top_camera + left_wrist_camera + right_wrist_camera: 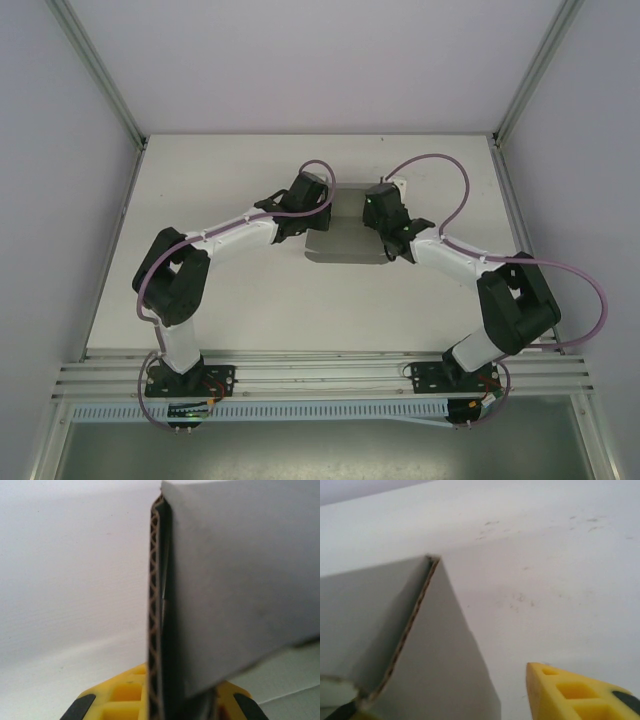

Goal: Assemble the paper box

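Observation:
The paper box (340, 245) is grey cardboard lying at mid-table between both grippers. My left gripper (316, 203) stands at its left side. In the left wrist view a raised grey flap (240, 580) with a brown corrugated edge runs down between the yellow jaws, and the left gripper (162, 707) is shut on it. My right gripper (374, 205) is at the box's right side. In the right wrist view a standing flap (430, 655) lies between the parted jaws, near the left one. The right yellow finger (570, 690) is clear of the flap, over the table.
The white table (250, 290) is ringed by pale walls and aluminium posts (100, 70). A metal rail (320, 375) carries the arm bases at the near edge. Purple cables (440, 165) loop above both arms.

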